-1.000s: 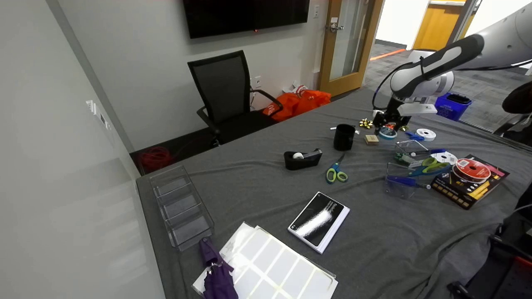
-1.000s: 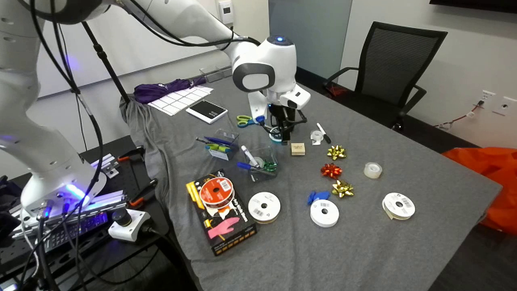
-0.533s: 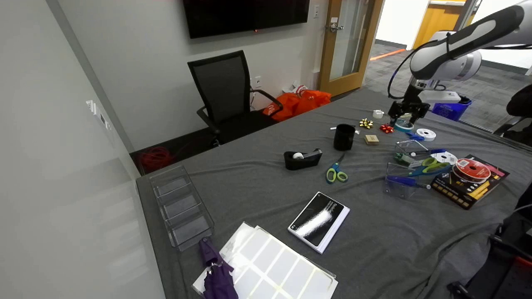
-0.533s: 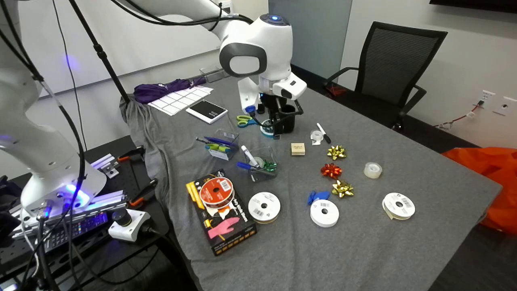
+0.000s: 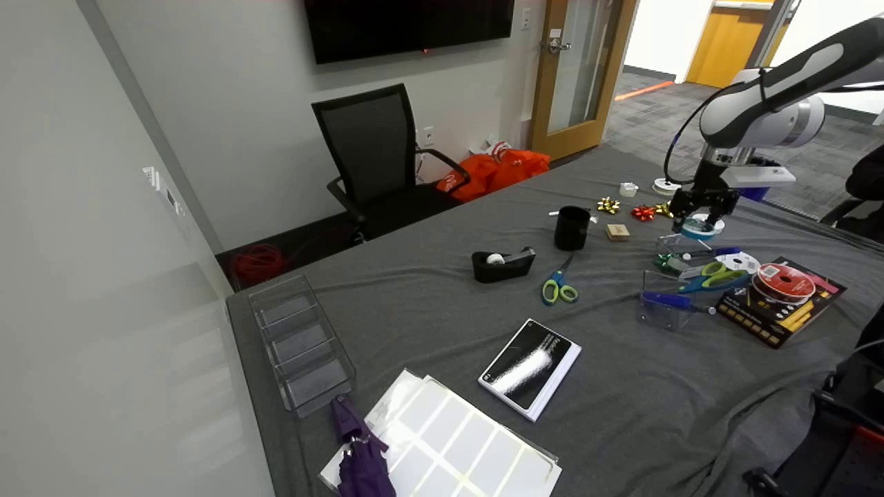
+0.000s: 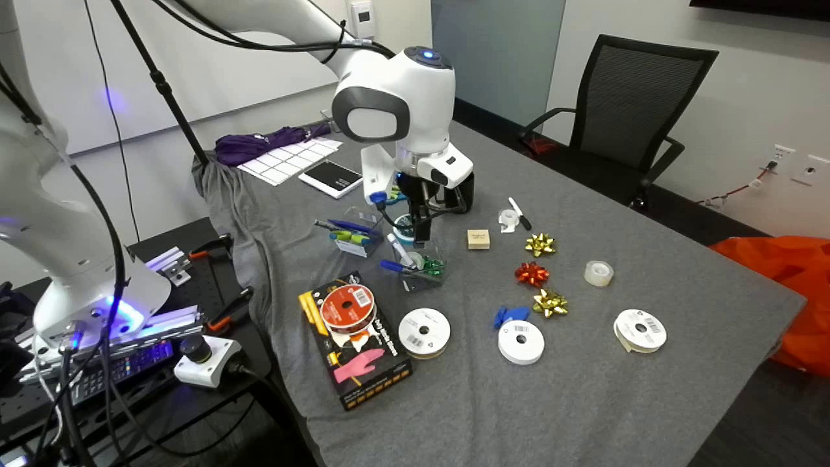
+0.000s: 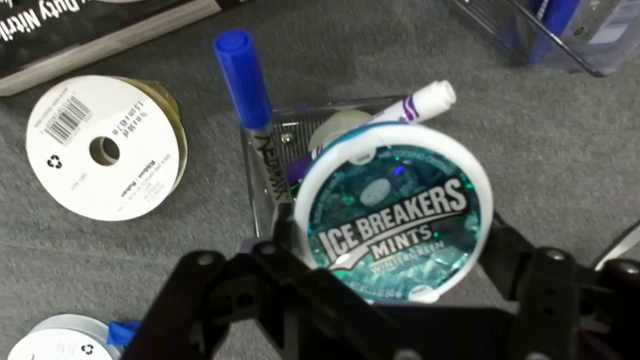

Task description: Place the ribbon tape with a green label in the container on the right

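In the wrist view, a clear bin (image 7: 301,132) shows its rim at eleven o'clock beyond a teal-faced mints pack (image 7: 400,215), clasped in the gripper (image 7: 392,230). In an exterior view, gray tablecloth (image 6: 583,408) runs to a four-o'clock edge; the arm (image 6: 389,97) reaches in from eleven, bent downward.

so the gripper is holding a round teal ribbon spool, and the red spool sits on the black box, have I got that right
Not quite: the gripper is holding a round teal Ice Breakers mints container, not a ribbon spool; the wrist view shows the brand name on it. The red spool does sit on the black box.
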Robot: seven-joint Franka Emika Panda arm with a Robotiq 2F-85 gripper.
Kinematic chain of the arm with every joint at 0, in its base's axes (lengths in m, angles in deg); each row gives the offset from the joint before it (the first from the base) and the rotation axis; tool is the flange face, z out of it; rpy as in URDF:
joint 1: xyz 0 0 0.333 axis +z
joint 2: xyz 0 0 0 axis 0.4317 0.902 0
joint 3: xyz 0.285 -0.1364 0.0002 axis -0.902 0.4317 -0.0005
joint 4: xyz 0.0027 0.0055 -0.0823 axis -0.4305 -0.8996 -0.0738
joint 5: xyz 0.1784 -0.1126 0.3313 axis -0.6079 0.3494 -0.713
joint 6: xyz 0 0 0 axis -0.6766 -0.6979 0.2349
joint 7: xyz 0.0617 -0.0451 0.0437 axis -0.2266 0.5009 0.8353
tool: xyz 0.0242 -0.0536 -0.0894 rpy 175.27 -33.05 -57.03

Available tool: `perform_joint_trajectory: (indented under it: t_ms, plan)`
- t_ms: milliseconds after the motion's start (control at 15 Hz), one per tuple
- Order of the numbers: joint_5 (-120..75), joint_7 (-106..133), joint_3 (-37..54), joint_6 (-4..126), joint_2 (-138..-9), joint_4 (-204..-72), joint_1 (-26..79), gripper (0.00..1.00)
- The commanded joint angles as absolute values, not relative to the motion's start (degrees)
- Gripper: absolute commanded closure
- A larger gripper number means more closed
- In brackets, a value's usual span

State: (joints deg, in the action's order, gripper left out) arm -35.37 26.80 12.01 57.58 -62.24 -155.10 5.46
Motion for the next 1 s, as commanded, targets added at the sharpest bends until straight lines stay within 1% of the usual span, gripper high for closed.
perform_joint_trajectory:
  t_ms: [0,533,600,733,933]
  plan:
    - [-33.7,25.5,13.3,56.8,-62.1,-157.1,6.6,0.39]
    - [-32.0,19.2,14.2,59.0,-58.2,-156.8,8.5,0.39]
    - [-31.8,18.6,14.3,59.1,-58.0,-156.7,8.6,0.04]
    - [-31.6,17.5,14.4,58.9,-57.8,-156.6,8.9,0.0]
    - [-31.4,16.6,14.6,58.4,-57.5,-156.2,9.2,0.0]
